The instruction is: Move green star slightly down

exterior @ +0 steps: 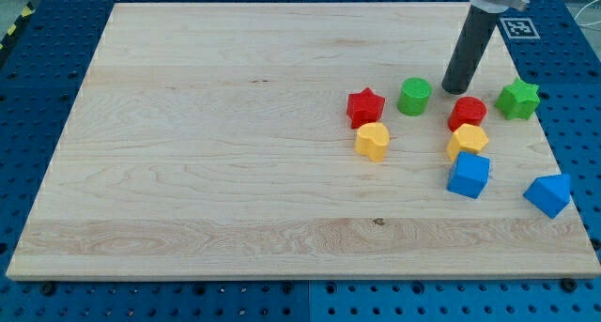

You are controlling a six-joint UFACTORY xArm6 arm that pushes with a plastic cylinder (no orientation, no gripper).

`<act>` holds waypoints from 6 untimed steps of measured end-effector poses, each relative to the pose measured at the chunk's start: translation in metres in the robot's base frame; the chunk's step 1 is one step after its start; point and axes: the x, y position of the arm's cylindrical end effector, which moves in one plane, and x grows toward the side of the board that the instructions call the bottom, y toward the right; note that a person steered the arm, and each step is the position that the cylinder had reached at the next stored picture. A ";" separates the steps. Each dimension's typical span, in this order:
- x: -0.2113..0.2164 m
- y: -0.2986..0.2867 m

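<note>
The green star (pixel 518 99) lies near the board's right edge, in the upper right of the view. My tip (pixel 455 87) is on the board to the star's left, between the green cylinder (pixel 414 96) and the star, just above the red cylinder (pixel 467 112). The tip touches no block, as far as I can tell. The rod rises up and to the right out of the view's top.
A red star (pixel 365 106) and a yellow block (pixel 373 141) lie left of the green cylinder. A yellow hexagon block (pixel 468 140) sits below the red cylinder, with a blue block (pixel 469 176) below that. Another blue block (pixel 548 193) lies near the wooden board's right edge (pixel 564 172).
</note>
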 end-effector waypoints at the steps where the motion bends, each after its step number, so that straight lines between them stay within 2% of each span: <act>1: -0.001 -0.002; 6: -0.006 -0.027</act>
